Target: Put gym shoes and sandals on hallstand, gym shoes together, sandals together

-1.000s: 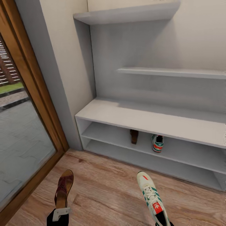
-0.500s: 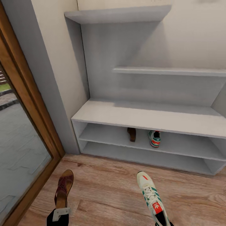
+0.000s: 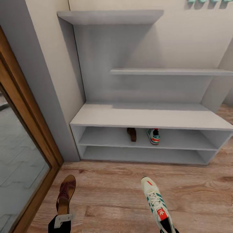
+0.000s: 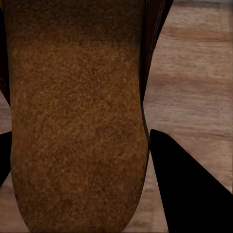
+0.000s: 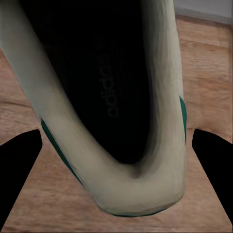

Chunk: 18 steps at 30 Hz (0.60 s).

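At six o'clock in the head view, low against the frame edge, both arms carry footwear over the corridor floor [image 3: 113,200]. The left gripper [image 3: 61,220] is closed on the heel end of a brown sandal [image 3: 65,193], whose toe points toward twelve o'clock; the left wrist view looks along its rough brown sole [image 4: 77,121] with a dark finger [image 4: 189,189] beside it. The right gripper [image 3: 166,226] grips the heel of a white gym shoe [image 3: 155,202], its opening facing the right wrist camera [image 5: 107,97].

At twelve o'clock stands the hallstand [image 3: 145,116]. On its upper low shelf, another sandal [image 3: 131,134] and another gym shoe [image 3: 153,136] already sit near each other, heels outward.

My judgement is that the step in hand is bringing this second pair to that shelf. To do it well, slide the held sandal in at the nine o'clock side of its mate and the held sneaker at the three o'clock side of its mate, toes first, kept low enough to clear the bench top, and let go only when each sole rests fully on the shelf.
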Tool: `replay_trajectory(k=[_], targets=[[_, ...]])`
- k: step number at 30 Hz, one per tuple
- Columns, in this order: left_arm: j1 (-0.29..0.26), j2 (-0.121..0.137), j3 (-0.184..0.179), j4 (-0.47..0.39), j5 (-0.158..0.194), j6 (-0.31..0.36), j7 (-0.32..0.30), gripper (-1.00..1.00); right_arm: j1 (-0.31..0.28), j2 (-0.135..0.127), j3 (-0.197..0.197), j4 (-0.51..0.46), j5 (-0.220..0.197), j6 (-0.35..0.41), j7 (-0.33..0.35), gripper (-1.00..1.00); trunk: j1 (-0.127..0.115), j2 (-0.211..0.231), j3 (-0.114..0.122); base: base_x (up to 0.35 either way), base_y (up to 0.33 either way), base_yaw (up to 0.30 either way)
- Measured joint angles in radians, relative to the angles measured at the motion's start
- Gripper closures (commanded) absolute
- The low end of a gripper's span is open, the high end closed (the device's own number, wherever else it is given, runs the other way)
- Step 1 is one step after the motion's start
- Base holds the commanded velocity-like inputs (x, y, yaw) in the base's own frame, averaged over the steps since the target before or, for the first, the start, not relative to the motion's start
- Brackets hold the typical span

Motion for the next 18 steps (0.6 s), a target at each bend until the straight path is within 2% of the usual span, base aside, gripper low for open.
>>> replay_trajectory(k=[5,9,18], targets=[[0.0,0.0,0.0,0.001,0.0,0.0,0.0,1.0,0.0,0.0,0.0,0.0,0.0,0.0,0.0,1.0,0.0,0.0,0.0,-0.25,0.225,-0.264],[0.0,0.0,0.0,0.001,-0.001,0.0,0.0,1.0,0.0,0.0,0.0,0.001,0.0,0.0,0.0,1.0,0.0,0.0,0.0,-0.225,0.105,-0.25],[0.0,0.0,-0.001,0.001,-0.001,0.0,0.0,1.0,0.0,0.001,0.001,0.001,0.005,0.0,0.0,1.0,0.0,0.0,0.0,-0.039,0.013,-0.052]])
